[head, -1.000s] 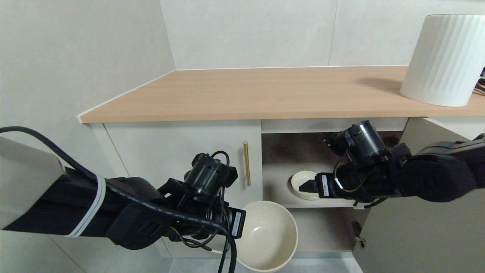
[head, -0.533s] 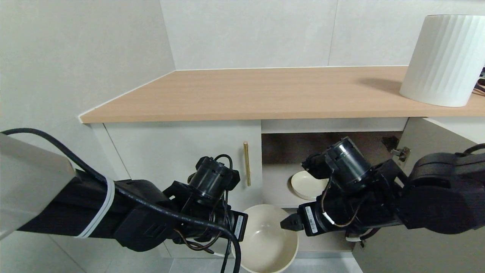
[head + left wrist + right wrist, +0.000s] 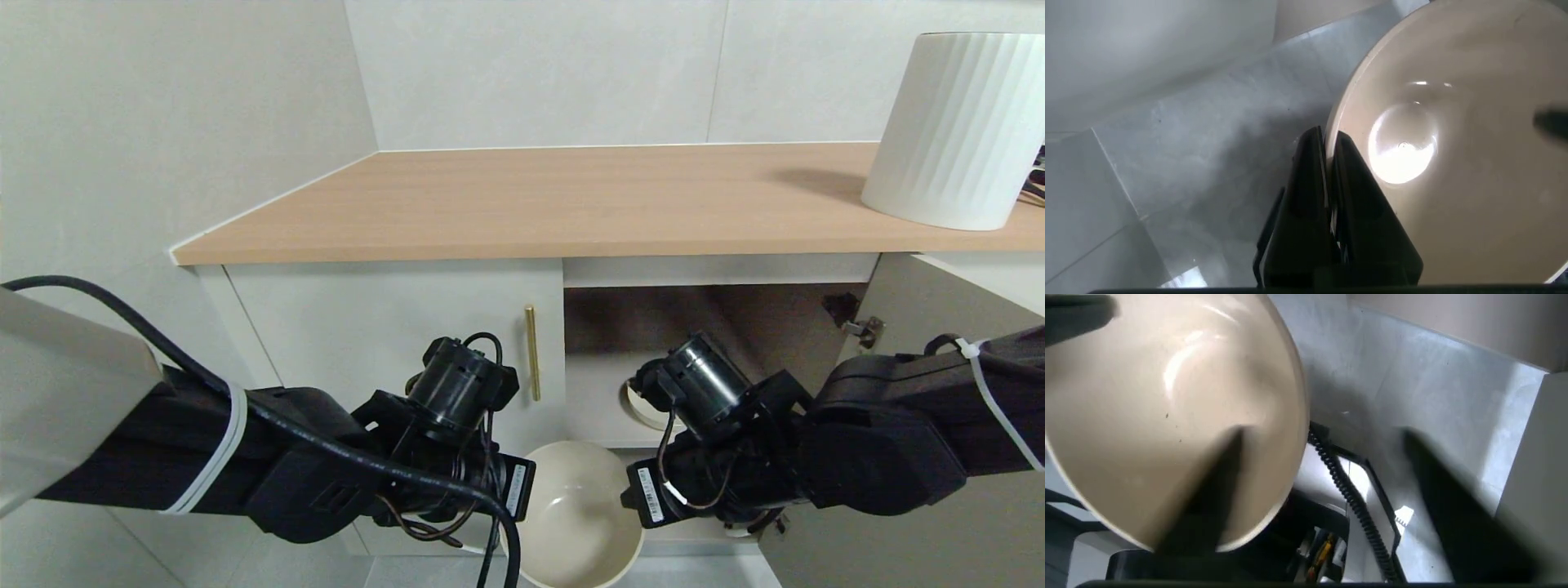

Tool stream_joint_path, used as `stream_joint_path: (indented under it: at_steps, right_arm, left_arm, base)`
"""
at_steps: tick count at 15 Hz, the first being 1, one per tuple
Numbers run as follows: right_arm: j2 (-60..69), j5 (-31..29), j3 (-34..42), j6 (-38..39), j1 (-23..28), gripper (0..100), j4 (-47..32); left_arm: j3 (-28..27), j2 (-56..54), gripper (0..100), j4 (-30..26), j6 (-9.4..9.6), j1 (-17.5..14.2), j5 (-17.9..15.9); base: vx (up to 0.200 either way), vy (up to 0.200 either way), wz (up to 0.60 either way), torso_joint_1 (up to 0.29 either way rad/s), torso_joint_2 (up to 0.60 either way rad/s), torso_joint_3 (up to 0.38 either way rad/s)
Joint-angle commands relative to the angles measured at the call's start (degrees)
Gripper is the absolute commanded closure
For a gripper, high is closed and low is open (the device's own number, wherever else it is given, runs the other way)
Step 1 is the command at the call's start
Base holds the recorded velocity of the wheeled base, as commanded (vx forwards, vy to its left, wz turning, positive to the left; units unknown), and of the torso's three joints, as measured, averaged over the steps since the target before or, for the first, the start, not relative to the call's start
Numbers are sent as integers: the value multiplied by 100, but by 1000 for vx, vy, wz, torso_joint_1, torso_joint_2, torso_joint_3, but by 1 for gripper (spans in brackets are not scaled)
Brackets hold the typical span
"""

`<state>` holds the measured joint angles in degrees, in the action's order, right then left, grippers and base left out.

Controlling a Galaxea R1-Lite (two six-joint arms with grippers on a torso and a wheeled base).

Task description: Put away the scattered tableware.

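A cream bowl hangs low in front of the cabinet, with my left gripper shut on its left rim. In the left wrist view the fingers pinch the rim, and the bowl is empty inside. My right gripper is at the bowl's right rim. In the right wrist view it stands open astride the rim of the bowl, one finger inside and one outside. A small cream plate lies on the cabinet shelf, partly hidden behind my right wrist.
The right cabinet door stands open beside my right arm. The left door is closed and has a brass handle. On the wooden counter above, a white ribbed cylinder stands at the far right.
My right gripper has come out of the cabinet, leaving the plate on the shelf, and dropped leftward to the bowl's right rim. The left arm sank slightly with the bowl.
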<state>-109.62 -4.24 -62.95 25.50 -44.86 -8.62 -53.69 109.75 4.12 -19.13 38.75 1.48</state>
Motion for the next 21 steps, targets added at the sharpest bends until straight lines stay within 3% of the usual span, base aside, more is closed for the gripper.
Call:
stream_joint_path:
  at_steps: [1, 6, 7, 12, 15, 18, 21]
  right_arm:
    - [-77, -6, 2, -1, -5, 100, 1]
    - [-86, -6, 2, -1, -5, 100, 1]
    - [-86, -6, 11, -10, -14, 100, 1]
    - [-95, -15, 11, -1, -5, 100, 1]
    - [-271, -235, -24, 16, 144, 100, 141]
    - [-455, -824, -24, 25, 575, 100, 809]
    - [-596, -885, -33, 192, 1032, 100, 1583]
  left_arm:
    - [-1, -15, 100, 1, -3, 1, 2]
    - [-1, -42, 100, 1, -3, 1, 11]
    - [7, -42, 0, 1, -3, 1, 11]
    - [-28, -129, 0, 10, -47, 1, 28]
    - [16, -209, 0, 309, -56, -8, 37]
    - [16, -209, 0, 361, -56, -17, 37]
    - [16, -217, 0, 361, -56, -17, 37]
  base:
    - [0, 0, 0, 0, 0, 0]
    - [0, 0, 0, 0, 0, 0]
    - [0, 0, 0, 0, 0, 0]
    - [0, 0, 0, 0, 0, 0]
    - [0, 0, 0, 0, 0, 0]
    - [0, 0, 0, 0, 0, 0]
    - [0, 0, 0, 0, 0, 0]
